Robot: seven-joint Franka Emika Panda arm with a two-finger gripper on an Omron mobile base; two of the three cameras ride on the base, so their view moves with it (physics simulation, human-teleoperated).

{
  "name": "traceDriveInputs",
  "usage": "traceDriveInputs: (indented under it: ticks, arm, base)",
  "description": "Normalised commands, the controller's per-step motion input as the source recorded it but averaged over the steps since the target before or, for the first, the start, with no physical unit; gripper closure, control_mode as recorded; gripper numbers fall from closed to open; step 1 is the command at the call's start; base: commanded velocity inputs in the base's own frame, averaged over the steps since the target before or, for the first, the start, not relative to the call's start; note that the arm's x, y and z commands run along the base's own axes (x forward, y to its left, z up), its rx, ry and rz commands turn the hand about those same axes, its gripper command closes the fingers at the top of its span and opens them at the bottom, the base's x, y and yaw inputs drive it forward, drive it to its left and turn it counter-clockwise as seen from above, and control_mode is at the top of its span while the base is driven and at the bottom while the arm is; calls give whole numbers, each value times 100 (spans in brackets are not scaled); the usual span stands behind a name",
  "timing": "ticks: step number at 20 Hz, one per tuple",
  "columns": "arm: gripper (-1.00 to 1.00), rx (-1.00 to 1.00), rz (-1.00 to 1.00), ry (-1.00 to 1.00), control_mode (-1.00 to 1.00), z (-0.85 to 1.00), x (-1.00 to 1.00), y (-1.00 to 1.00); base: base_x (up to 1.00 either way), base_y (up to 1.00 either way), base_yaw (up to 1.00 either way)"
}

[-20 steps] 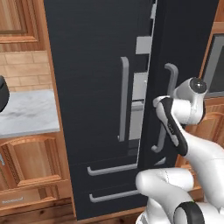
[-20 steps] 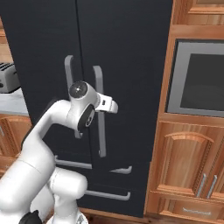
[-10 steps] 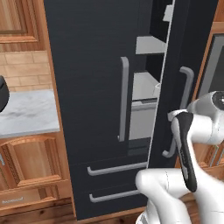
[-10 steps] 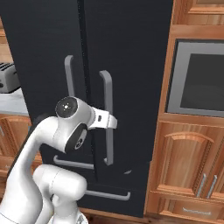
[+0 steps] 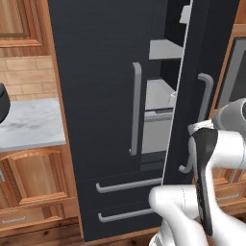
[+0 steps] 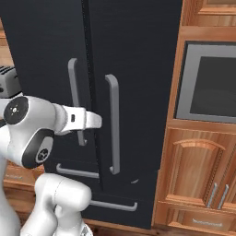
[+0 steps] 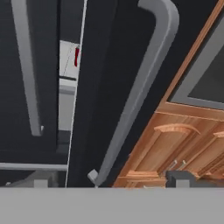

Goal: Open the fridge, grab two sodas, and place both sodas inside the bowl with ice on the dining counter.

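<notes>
The fridge (image 5: 96, 96) fills the middle of both base views, its right door (image 5: 202, 57) swung partly out so that a gap shows pale grey shelves (image 5: 166, 50) and a drawer front (image 5: 156, 129) inside. In the hand view a small red thing (image 7: 77, 57) shows through that gap on a pale shelf; what it is cannot be told. The left door's bar handle (image 5: 136, 108) and the right door's bar handle (image 6: 113, 124) are both grey metal, and two long drawer handles (image 5: 127, 185) run across the lower front. The claw (image 7: 105, 183) sits out in front of the middle of the right door's handle (image 7: 140, 92), its two dark tips wide apart at the bottom of the hand view with nothing between them. To the left lies a marble wall counter (image 5: 29, 125) over wooden cabinets (image 5: 33, 178); to the right, a built-in oven (image 6: 207, 87) in wooden cabinetry (image 6: 193, 170).
</notes>
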Motion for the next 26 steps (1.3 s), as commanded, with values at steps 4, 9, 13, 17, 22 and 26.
traceDriveInputs:
  ticks: [4, 9, 13, 17, 22, 26]
  arm:
    - [-100, -24, 7, 2, -100, 65, -1, 94]
    - [-100, -19, 11, 8, -100, 30, 58, 78]
    - [-100, -12, 12, 7, -100, 4, 100, 39]
    - [-100, -11, 13, 7, -100, 0, 100, 26]
    - [-100, -13, 3, 7, -100, -2, 100, 2]
    - [-100, -14, 0, 9, -100, -10, 100, -1]
  base:
    - [0, 0, 0]
    - [0, 0, 0]
    - [0, 0, 0]
    - [0, 0, 0]
    - [0, 0, 0]
    - [0, 0, 0]
